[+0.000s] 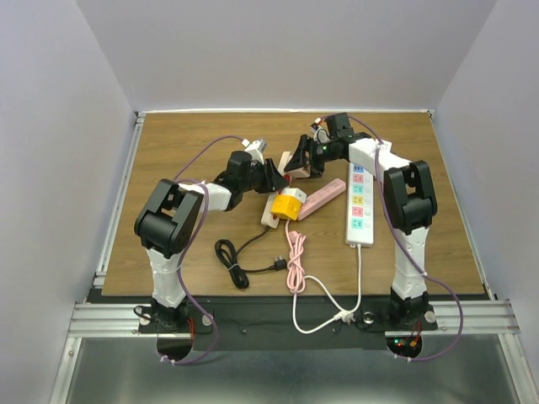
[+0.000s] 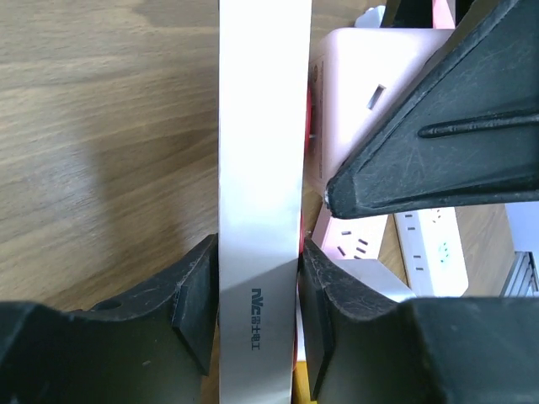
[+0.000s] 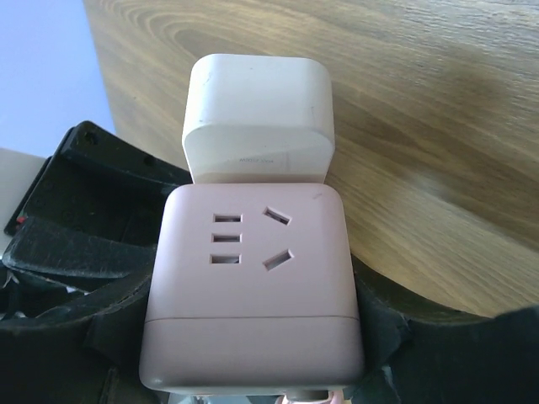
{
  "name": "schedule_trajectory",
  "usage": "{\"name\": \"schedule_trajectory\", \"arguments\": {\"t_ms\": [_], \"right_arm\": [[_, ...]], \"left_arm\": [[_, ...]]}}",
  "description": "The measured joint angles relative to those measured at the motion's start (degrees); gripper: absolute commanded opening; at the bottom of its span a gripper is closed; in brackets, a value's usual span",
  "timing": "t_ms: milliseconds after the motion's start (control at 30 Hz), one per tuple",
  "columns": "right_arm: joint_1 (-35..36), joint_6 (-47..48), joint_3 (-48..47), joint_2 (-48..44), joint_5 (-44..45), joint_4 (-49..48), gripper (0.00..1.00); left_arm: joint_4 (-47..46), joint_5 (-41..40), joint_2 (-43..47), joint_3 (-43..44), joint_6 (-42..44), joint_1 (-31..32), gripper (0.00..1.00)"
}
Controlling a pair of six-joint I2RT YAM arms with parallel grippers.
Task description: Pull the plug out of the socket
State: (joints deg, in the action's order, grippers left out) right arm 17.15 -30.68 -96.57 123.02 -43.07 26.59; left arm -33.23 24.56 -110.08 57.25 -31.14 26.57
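Observation:
A pink cube socket (image 3: 253, 286) is clamped between my right gripper's (image 3: 253, 324) fingers, its outlet face towards the camera. The end of a long white power strip (image 3: 257, 118) sits against the cube's far side. My left gripper (image 2: 257, 252) is shut on that white strip (image 2: 261, 151), its pads pressing both flat sides beside the printed logo. The pink cube (image 2: 362, 76) lies just right of the strip, behind my right gripper's black finger (image 2: 446, 135). In the top view the left gripper (image 1: 274, 178) and right gripper (image 1: 301, 164) meet at the table's middle.
A pink power strip (image 1: 324, 196) and a white power strip (image 1: 360, 206) lie right of centre. A yellow-and-white plug (image 1: 289, 204) sits on a beige strip (image 1: 269, 220). A black cable (image 1: 240, 261) and a pink cable (image 1: 295, 261) lie bundled by the near edge.

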Motion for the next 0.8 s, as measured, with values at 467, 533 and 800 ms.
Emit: {"name": "schedule_trajectory", "arguments": {"t_ms": [467, 533, 800], "right_arm": [[6.67, -5.84, 3.74, -1.79, 18.73, -5.68, 0.00], [7.76, -6.01, 3.78, -1.99, 22.38, -6.27, 0.00], [0.66, 0.83, 1.01, -4.87, 17.99, -0.48, 0.01]], "left_arm": [[7.21, 0.26, -1.01, 2.01, -0.96, -1.68, 0.00], [8.11, 0.68, -1.18, 2.14, -1.90, -2.27, 0.00], [9.64, -1.11, -1.97, 2.21, -1.29, -3.52, 0.00]]}}
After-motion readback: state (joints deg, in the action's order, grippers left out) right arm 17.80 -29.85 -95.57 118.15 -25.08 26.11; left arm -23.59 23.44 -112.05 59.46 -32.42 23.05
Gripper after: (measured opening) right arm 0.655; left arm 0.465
